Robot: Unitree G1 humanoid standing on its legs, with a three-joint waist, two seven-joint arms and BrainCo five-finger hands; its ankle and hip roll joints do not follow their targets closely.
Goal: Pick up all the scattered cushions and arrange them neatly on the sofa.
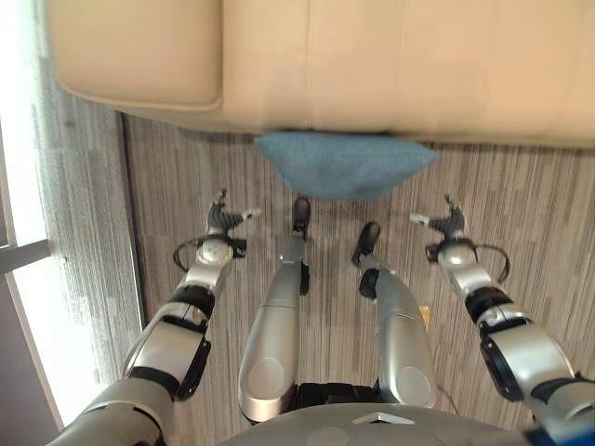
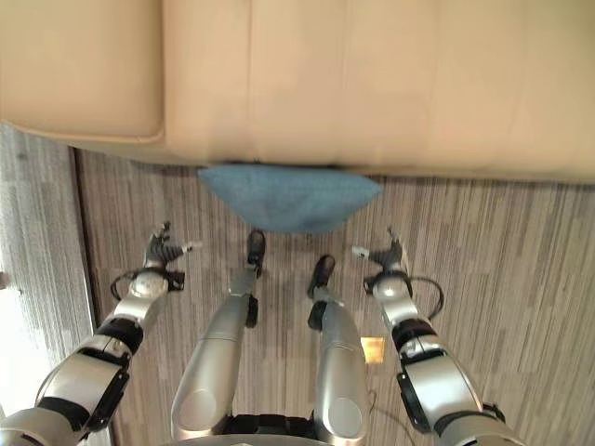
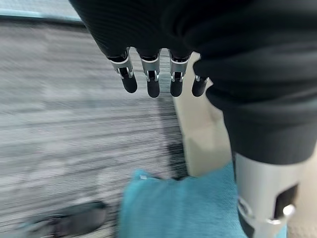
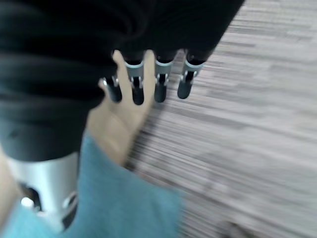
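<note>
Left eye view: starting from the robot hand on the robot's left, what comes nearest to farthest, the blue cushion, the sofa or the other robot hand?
1. Blue cushion: on the floor against the sofa front, ahead and inward of the left robot hand.
2. Sofa: straight ahead, its front edge just beyond; close to the cushion's rank, hard to separate.
3. Right robot hand: far across, past the cushion.
</note>
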